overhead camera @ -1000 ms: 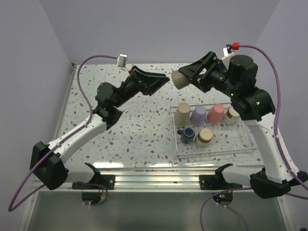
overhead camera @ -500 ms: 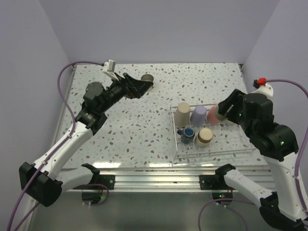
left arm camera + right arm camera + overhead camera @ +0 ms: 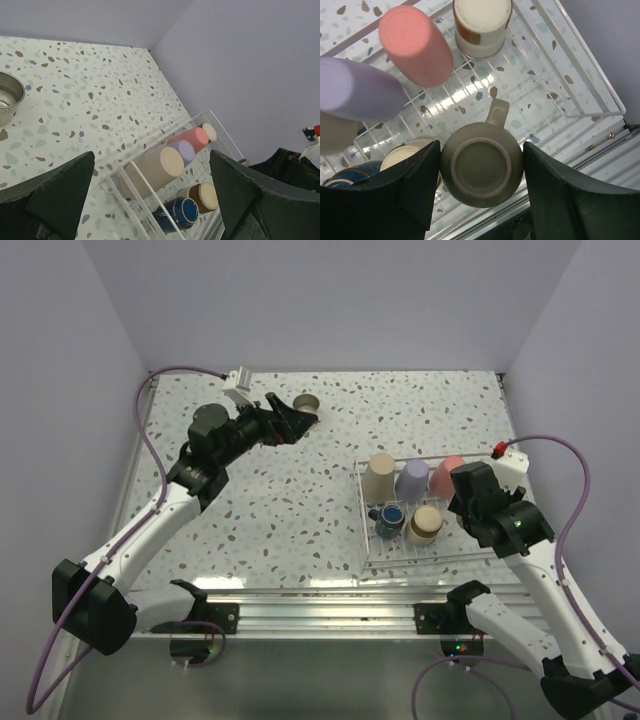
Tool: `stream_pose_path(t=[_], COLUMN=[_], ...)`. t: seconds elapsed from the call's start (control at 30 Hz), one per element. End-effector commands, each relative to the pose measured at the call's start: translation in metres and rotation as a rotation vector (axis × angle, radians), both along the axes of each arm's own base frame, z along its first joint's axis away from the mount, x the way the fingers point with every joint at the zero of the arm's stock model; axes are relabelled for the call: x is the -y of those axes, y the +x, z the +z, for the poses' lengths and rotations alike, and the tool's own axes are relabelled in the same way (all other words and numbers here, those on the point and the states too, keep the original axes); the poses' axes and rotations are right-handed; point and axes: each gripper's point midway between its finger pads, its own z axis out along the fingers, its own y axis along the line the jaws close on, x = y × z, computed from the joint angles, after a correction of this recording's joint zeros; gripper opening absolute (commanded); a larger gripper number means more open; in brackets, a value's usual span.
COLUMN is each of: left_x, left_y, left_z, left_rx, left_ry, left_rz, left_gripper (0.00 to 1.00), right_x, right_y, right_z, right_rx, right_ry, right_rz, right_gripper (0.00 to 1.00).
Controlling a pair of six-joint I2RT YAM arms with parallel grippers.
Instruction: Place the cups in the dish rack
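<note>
Near the far edge of the surface, left of its middle, a lone steel cup is standing mouth up. The left pincer is hovering well above and short of it on the near side with its jaws spread wide. The cup is lying outside the gap and nothing is sitting between the fingers.

Toward the near right corner the wire dish rack is resting. Above its near right part the right pincer is clamping a grey-beige handled mug from both sides, base toward the wrist camera and handle pointing at the rack's far side. Whether the mug is touching the wires cannot be told.

Six cups are sitting in the rack. Three plastic tumblers are leaning bottom up along its far side: beige, lavender and coral. Two cream cups with brown bands and one dark blue mug are making up the rest.
</note>
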Motion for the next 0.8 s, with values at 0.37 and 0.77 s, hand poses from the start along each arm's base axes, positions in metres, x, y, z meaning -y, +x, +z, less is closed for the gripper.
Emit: stream_pose_path(t=[0.37,0.77], left_x=[-0.006,-0.015], left_y=[-0.001,-0.004], left_z=[0.001,-0.009], left_rx=[0.058,0.05], left_ry=[0.063,0.076], left_rz=[-0.036,-0.009], left_gripper=[1.0,1.0], right_x=[0.01,0.022], right_y=[0.032,0.049], right_z=[-0.052,-0.104], right_rx=[0.17,0.087], right_ry=[0.011,0.048], right_rz=[-0.18,-0.226], right_gripper=[0.0,0.0])
